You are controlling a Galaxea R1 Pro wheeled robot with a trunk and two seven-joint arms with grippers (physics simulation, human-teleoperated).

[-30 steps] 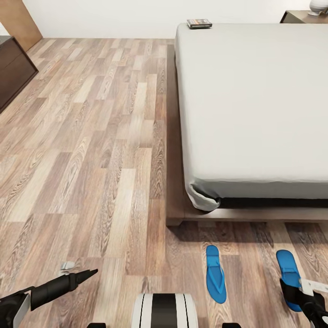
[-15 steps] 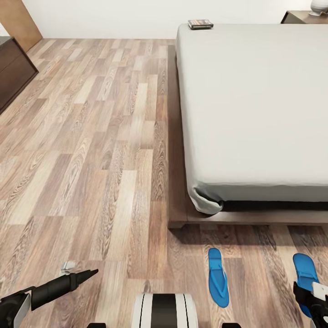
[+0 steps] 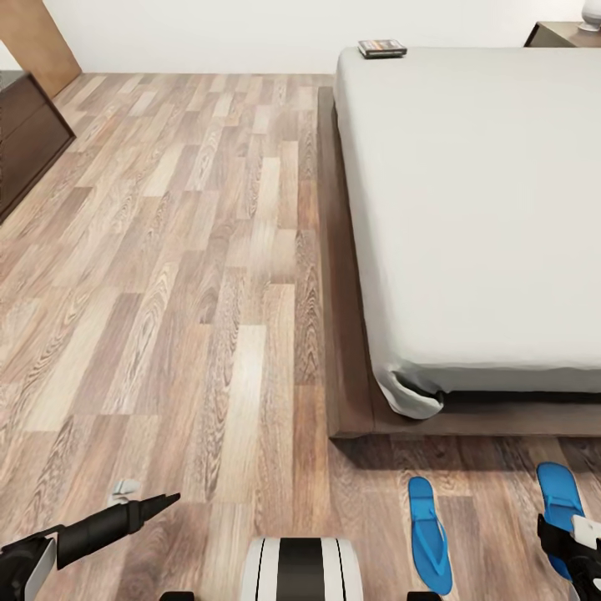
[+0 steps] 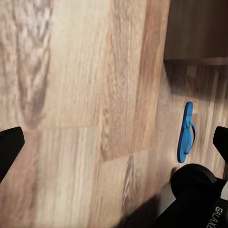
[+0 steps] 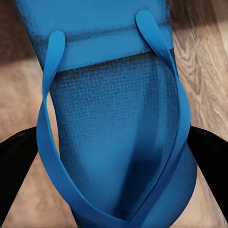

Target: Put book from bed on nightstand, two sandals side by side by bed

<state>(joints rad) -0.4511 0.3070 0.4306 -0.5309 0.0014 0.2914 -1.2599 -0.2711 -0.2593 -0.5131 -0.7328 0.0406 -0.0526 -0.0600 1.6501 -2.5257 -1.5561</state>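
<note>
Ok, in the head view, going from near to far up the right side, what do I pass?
The right gripper at a blue sandal → bed frame → mattress → book at the mattress's far corner → nightstand.

Head view looks forward and down from high over floor (image 3: 167, 250) and bed (image 3: 476, 209), wide. Left wrist view faces floor, mid-distance, sharing the left sandal (image 4: 186, 133) (image 3: 429, 534) with head. Right wrist view sits very close on right sandal (image 5: 114, 123) (image 3: 559, 501).
</note>
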